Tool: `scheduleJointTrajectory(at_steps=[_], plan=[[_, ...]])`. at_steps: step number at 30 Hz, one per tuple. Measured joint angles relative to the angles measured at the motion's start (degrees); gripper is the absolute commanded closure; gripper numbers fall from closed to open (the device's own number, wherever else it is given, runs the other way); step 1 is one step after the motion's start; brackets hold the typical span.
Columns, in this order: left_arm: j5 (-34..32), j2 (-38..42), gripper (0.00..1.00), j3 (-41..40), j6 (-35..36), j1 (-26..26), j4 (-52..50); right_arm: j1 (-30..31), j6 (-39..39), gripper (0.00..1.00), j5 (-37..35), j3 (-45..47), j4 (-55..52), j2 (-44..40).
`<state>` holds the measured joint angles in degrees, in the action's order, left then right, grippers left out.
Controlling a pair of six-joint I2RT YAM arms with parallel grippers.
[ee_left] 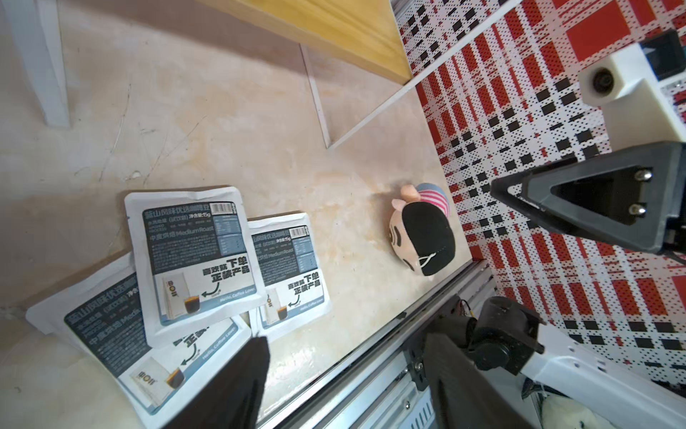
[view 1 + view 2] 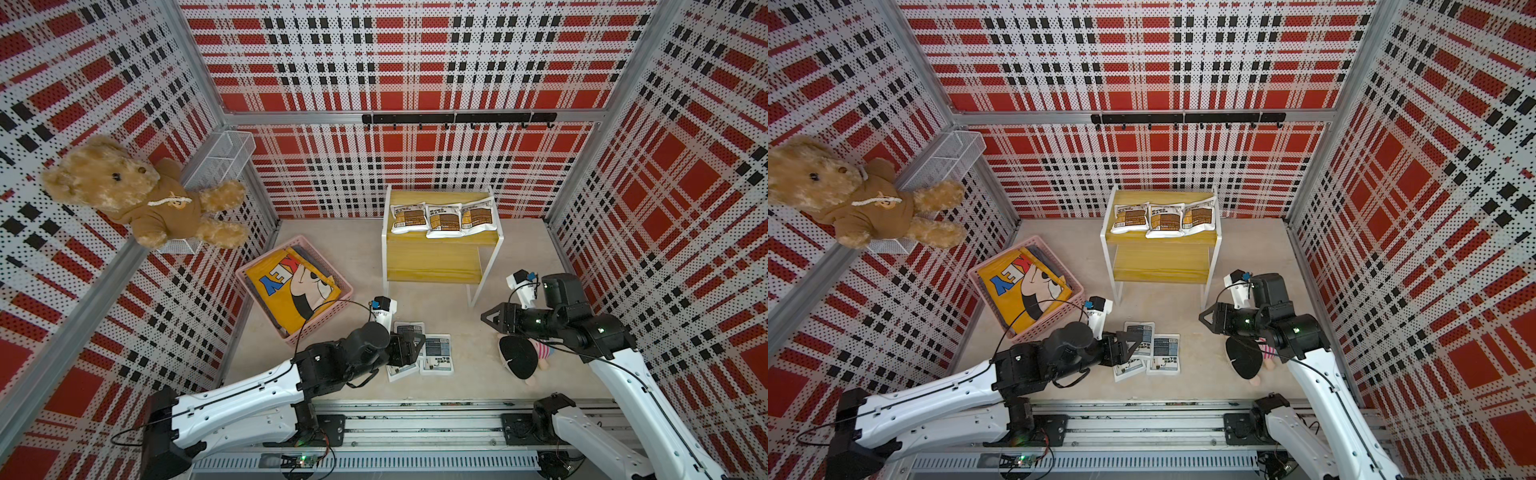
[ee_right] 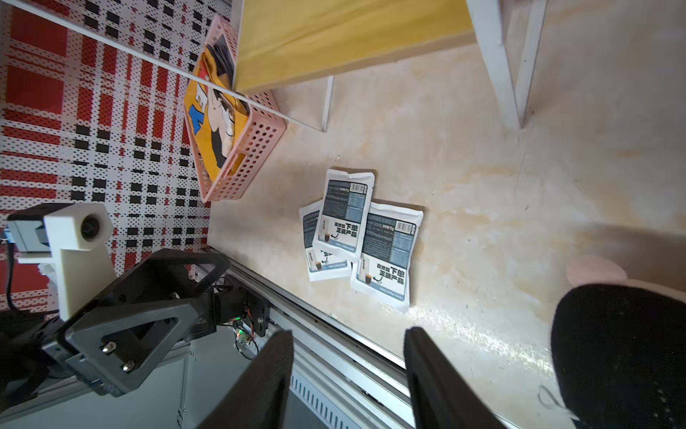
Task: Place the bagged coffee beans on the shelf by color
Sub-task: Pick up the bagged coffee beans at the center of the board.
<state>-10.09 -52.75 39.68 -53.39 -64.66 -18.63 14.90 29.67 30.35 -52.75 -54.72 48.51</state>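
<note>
Now | left hand (image 1: 347, 336) spread, empty, over grey pouches (image 1: 193, 256) | right hand (image 3: 349, 330) spread, empty

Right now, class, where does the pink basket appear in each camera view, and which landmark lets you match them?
In a top view: pink basket left of centre, on the floor beside the shelf.
In a top view: pink basket likewise left of centre.
Left wrist: not in it.
Right wrist: pink basket beyond the grey-label pouches, beside the shelf.
Shared landmark: the grey-label pouches, in all four views.

Shelf (image 2: 434, 259) glossy wood; pouches (image 1: 193, 260) matt, smooth.
</note>
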Motion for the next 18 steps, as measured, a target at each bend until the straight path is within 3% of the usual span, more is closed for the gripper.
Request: scheduleJointTrajectory(at_steps=[9, 18], plan=[[-0.72, 0.17, 0.13, -8.55, -3.8, -0.07, 5.68, 0.11, 0.33, 0.45, -0.48, 12.61, 1.75, 0.04], [-0.13, 1.33, 0.12, -14.43, -6.23, 1.03, 11.41, 0.37, 1.33, 0.45, -0.59, 19.56, 6.49, 1.99]])
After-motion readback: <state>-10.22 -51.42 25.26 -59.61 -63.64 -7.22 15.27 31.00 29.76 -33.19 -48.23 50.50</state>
